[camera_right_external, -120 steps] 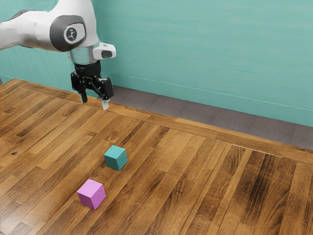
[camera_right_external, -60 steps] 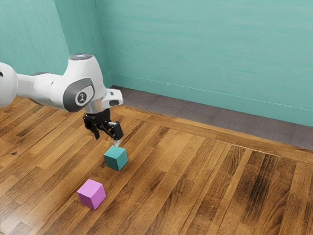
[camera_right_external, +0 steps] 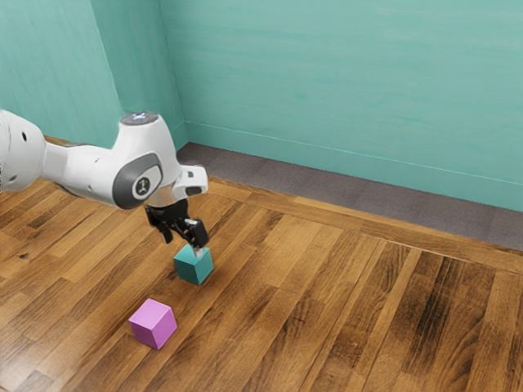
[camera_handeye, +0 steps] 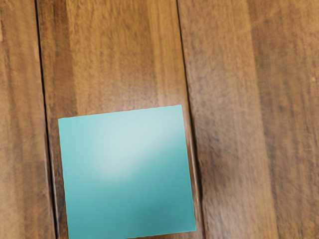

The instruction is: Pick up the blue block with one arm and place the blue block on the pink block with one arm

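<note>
The blue block (camera_right_external: pixel 194 265), a teal-blue cube, rests on the wooden floor-like table top. In the wrist view its top face (camera_handeye: pixel 127 172) lies close beneath my hand. My gripper (camera_right_external: pixel 185 239) hangs open directly over the cube, fingertips at about the height of its top edge and not yet straddling it. The pink block (camera_right_external: pixel 153 323) sits apart from it, nearer the camera and toward the exterior view's left.
The wooden surface (camera_right_external: pixel 343 310) stretches wide to the exterior view's right. A grey strip (camera_right_external: pixel 368 196) and teal walls (camera_right_external: pixel 343 73) bound it at the back.
My arm has come down from high at the back left to just over the blue block. Both blocks stay where they were.
</note>
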{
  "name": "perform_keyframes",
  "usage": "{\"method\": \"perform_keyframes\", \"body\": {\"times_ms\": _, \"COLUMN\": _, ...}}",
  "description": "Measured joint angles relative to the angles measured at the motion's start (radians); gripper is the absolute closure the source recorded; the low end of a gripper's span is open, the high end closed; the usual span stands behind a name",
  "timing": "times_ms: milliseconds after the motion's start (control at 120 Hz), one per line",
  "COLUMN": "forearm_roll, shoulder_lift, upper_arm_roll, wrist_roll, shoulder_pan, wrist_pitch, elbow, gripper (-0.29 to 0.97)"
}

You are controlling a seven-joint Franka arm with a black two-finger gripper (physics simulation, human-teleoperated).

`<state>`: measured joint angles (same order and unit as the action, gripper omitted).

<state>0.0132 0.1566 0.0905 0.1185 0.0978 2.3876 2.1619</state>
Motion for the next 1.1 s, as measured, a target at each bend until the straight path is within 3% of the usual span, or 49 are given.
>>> {"method": "perform_keyframes", "body": {"times_ms": 1100, "forearm_roll": -0.007, "shoulder_lift": 0.172, "upper_arm_roll": -0.006, "wrist_roll": 0.031, "shoulder_pan": 0.013, "wrist_pitch": 0.055, "elbow": -0.096, "gripper": 0.0}}
